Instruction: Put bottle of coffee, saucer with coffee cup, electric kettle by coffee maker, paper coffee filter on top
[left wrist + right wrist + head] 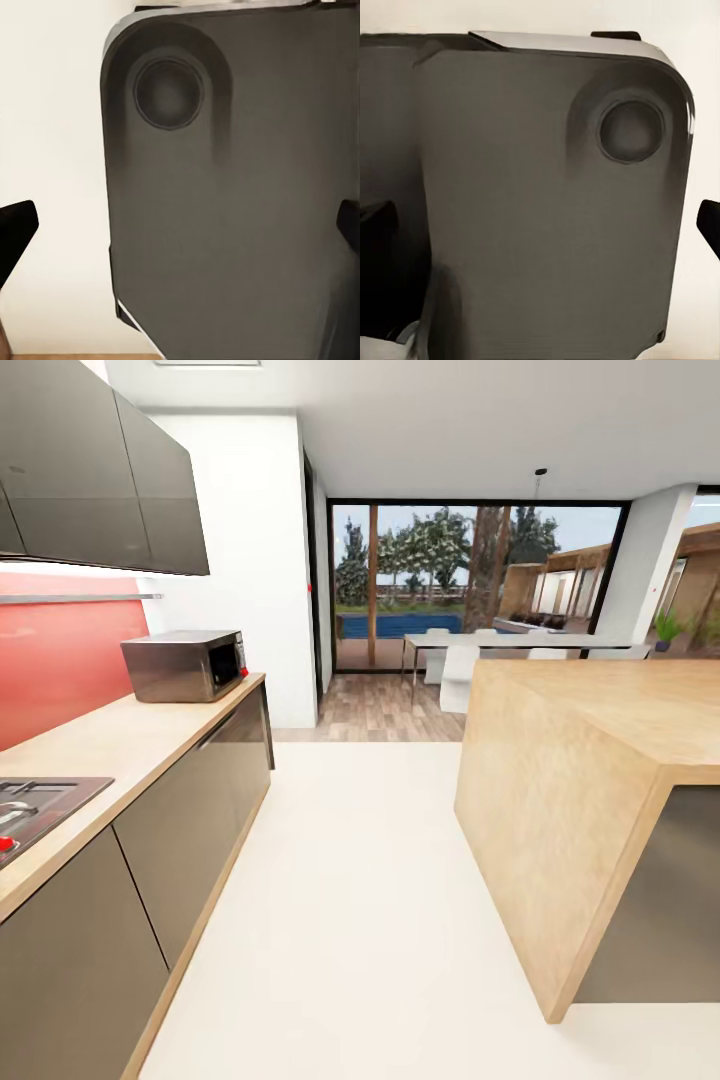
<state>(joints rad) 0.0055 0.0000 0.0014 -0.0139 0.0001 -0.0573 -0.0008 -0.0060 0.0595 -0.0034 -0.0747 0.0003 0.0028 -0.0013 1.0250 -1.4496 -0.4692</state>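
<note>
The coffee maker, coffee bottle, filter, saucer, cup and kettle are out of view. In the left wrist view my left gripper point(180, 229) is open, its dark fingertips point(15, 232) far apart over my own dark grey base point(225, 210) and the pale floor. My right gripper point(540, 232) is also open, one fingertip point(709, 225) at the frame's edge, with the same grey base point(525, 187) below it. Neither holds anything.
A wooden countertop point(120, 740) with dark cabinets runs along the left, carrying a steel microwave point(185, 665) and a stovetop point(40, 805). A wooden island point(600, 720) stands at the right. A pale floor aisle point(350, 880) leads between them toward a dining table point(500, 643) and glass doors.
</note>
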